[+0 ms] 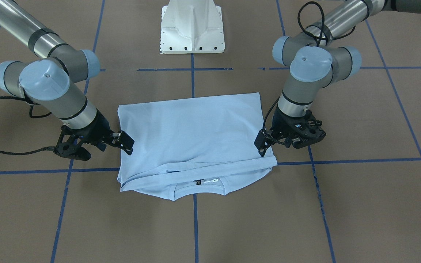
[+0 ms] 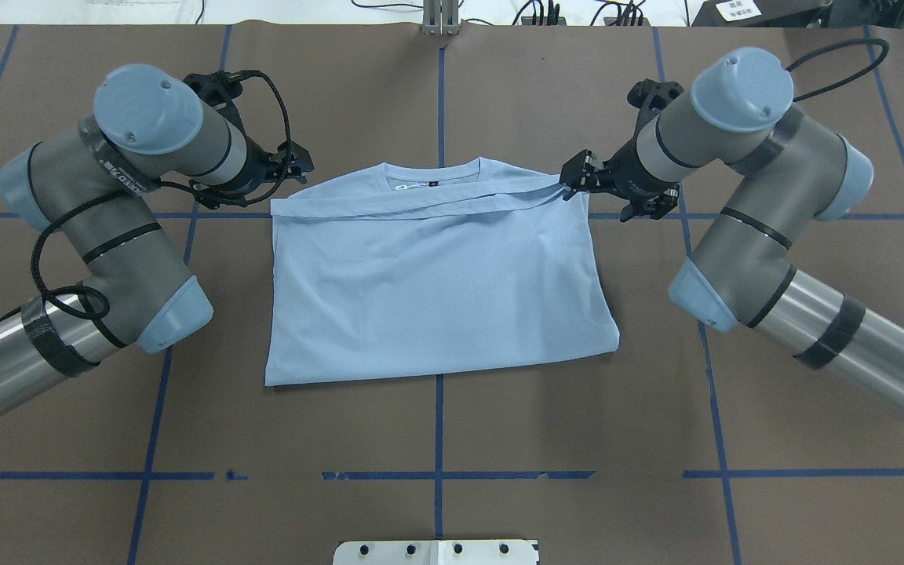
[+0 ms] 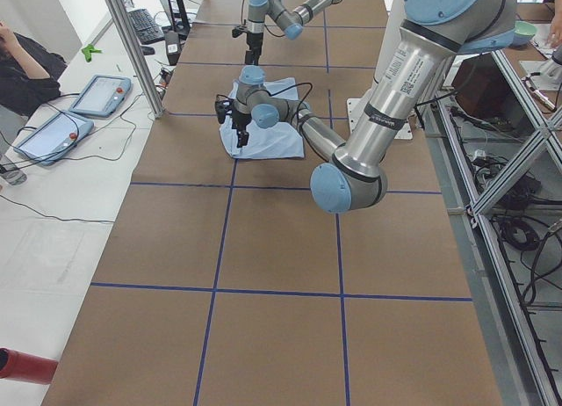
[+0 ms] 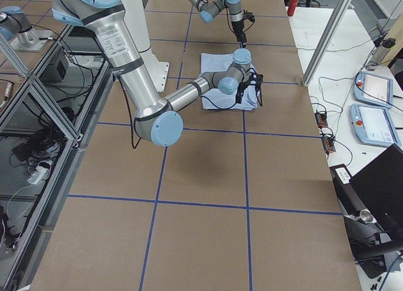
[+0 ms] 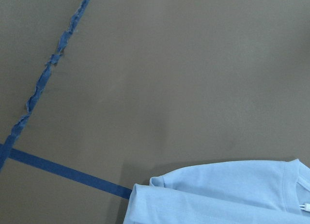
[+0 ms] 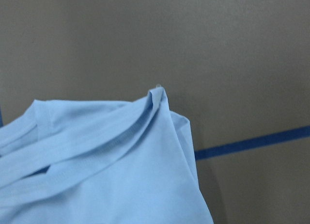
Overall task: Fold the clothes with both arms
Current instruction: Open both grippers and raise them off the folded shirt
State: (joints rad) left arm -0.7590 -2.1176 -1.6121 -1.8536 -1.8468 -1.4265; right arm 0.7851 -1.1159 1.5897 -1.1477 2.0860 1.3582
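The light blue T-shirt point(image 1: 192, 131) point(image 2: 436, 290) lies on the brown table, folded so its bottom hem lies across just below the collar point(image 2: 430, 182). The dark neck label shows; the chest print is hidden. My right gripper point(image 2: 570, 184) point(image 1: 128, 146) sits at the hem's corner. In the right wrist view that corner point(image 6: 157, 93) stands up in a pinched peak, but the gripper is open above it. My left gripper point(image 2: 303, 165) point(image 1: 262, 149) is a little off the shirt's other side and looks open and empty. The left wrist view shows a folded corner of the shirt point(image 5: 218, 195).
The white pedestal base point(image 1: 192, 27) stands at the robot's side of the table. Blue tape lines point(image 2: 438, 475) grid the brown surface. Black cables loop by both wrists. A seated person point(image 3: 26, 68) and tablets point(image 3: 97, 94) are beside the table's far edge.
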